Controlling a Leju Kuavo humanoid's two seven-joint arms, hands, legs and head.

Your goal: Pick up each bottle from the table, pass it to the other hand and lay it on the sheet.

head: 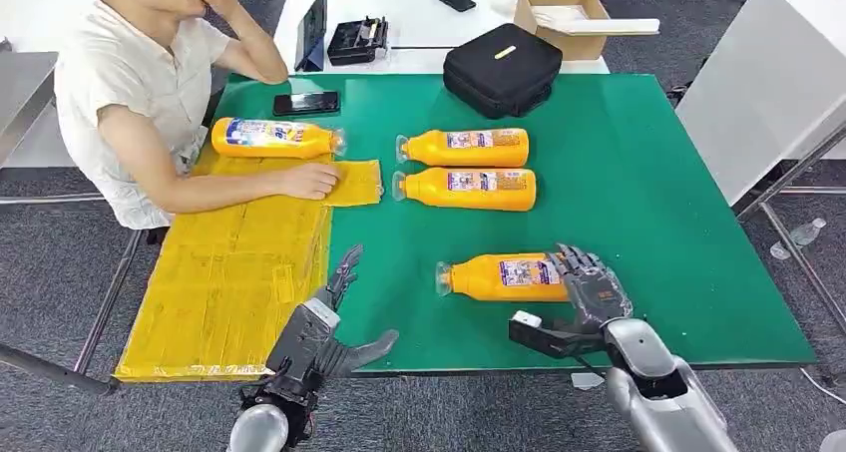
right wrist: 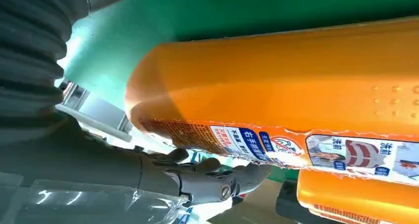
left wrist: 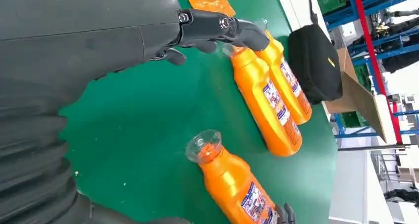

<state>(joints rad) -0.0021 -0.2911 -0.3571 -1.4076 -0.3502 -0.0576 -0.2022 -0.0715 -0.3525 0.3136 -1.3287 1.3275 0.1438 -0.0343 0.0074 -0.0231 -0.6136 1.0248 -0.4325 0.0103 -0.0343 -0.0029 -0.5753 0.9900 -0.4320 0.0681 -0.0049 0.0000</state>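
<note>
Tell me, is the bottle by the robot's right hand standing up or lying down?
Lying down: the bottle rests on its side on the green table, cap end away from the right hand.

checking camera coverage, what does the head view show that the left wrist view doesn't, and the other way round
Head view alone: the person, the phone, the bottle on the yellow sheet, the sheet spread out, and the right hand at the near bottle's base. Left wrist view alone: blue racks. Both: the near bottle, the two bottles behind it, the black bag, the left hand.

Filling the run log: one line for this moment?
right hand: at nearest bottle, grip unclear | left hand: open | sheet: one bottle
</note>
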